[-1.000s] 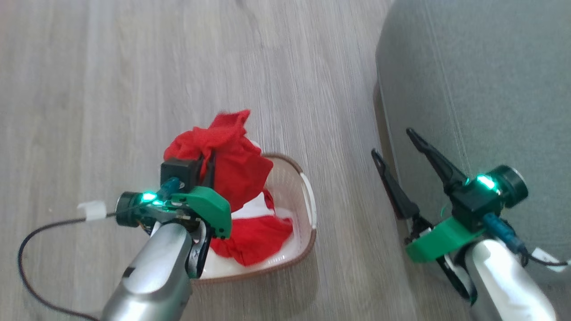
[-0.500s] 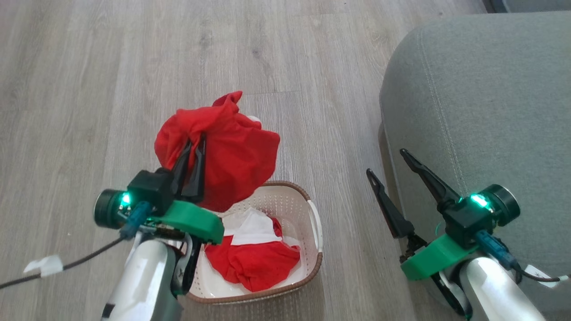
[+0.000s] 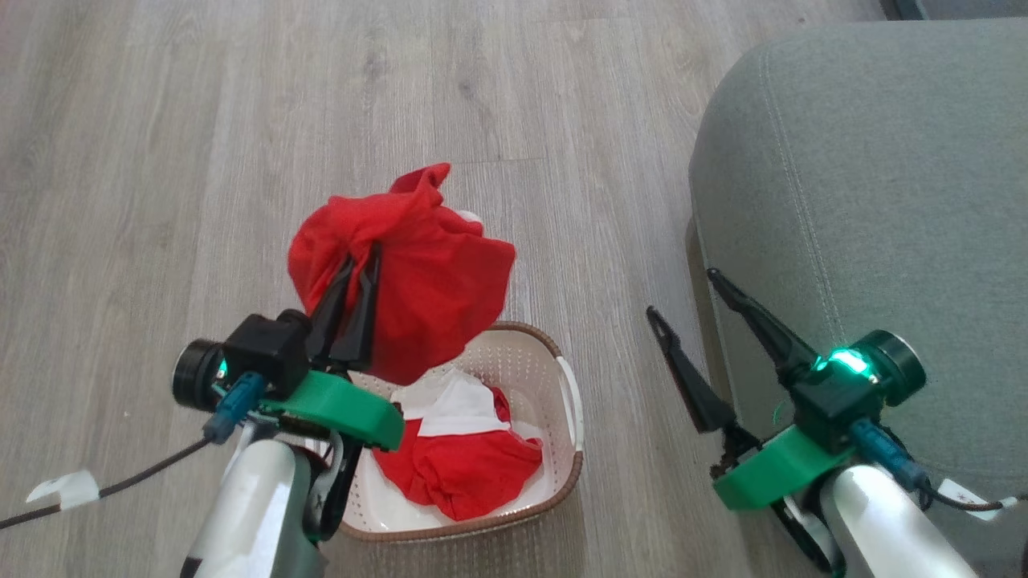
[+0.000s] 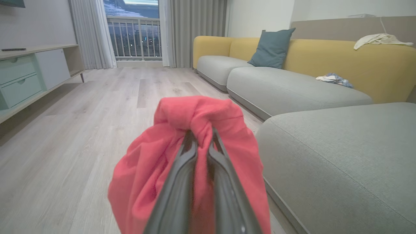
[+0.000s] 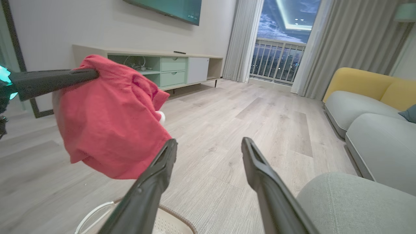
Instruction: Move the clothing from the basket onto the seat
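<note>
Lower left of head frame: left end effector [image 3: 363,258], fingers nearly together, pinching a bunched bright red garment [image 3: 426,273], hanging above the far end of the basket [image 3: 575,401].

Bottom centre: basket resting on wood floor [image 3: 161,160]; red-and-white garment [image 3: 462,474] crumpled inside.

Right of centre: right end effector [image 3: 681,292] spread wide, gripping nothing, at the near edge of the seat [image 3: 883,177].

Right side: grey-green seat, stitched seams visible.

Floor gap: bare floor [image 3: 626,241] between basket [image 3: 522,361] and seat [image 3: 867,201], centre frame.
Obstacle: right gripper [image 3: 681,292] beside the seat's left edge.
</note>
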`<state>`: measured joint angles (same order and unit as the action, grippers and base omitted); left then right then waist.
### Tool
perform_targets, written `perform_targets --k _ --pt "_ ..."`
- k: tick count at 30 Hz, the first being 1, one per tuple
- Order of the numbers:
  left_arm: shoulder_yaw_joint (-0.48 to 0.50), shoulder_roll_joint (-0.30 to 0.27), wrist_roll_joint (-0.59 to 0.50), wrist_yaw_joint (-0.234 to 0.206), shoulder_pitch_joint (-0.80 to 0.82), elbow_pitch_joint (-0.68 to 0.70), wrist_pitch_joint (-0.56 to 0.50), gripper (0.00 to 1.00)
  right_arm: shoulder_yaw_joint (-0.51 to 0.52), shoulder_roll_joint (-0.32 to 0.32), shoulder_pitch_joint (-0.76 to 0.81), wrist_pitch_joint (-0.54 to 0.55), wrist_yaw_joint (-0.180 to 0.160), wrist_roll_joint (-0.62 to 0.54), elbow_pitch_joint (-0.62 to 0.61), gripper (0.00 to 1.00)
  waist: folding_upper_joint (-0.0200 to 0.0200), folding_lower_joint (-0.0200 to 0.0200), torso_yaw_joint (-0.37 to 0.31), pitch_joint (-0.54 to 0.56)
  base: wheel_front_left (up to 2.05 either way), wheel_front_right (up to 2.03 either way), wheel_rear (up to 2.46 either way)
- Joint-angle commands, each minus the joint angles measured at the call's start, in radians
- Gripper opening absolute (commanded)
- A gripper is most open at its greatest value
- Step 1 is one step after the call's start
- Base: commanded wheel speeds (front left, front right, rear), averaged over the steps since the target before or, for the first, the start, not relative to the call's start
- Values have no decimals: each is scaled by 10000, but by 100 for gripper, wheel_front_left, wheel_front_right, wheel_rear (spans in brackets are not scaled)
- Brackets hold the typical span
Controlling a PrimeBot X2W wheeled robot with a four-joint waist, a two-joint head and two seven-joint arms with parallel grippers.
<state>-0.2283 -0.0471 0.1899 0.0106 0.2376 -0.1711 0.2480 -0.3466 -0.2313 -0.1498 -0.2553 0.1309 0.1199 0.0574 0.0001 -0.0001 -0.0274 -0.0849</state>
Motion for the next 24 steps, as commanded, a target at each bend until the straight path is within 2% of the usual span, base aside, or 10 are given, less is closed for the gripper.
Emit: perform_targets --k 1,9,12,24 --pt "265 -34 -46 98 282 441 137 0 -284 -293 -251 -65 -2 76 -365 100 -1 1 -12 -10 0 0 0" --pt "-211 -33 -838 792 423 637 137 0 -1773 -1305 -977 -65 -2 320 -774 100 -1 1 -19 -16 0 0 0" --pt "-710 -253 -1344 1015 542 613 137 0 -2227 -1684 -1278 -65 -2 379 -819 100 -1 1 -8 -16 0 0 0" --pt "-2719 -1186 -2003 1186 901 771 137 0 -3098 -2353 -1992 -65 -2 300 -316 100 -1 1 81 54 0 0 0"
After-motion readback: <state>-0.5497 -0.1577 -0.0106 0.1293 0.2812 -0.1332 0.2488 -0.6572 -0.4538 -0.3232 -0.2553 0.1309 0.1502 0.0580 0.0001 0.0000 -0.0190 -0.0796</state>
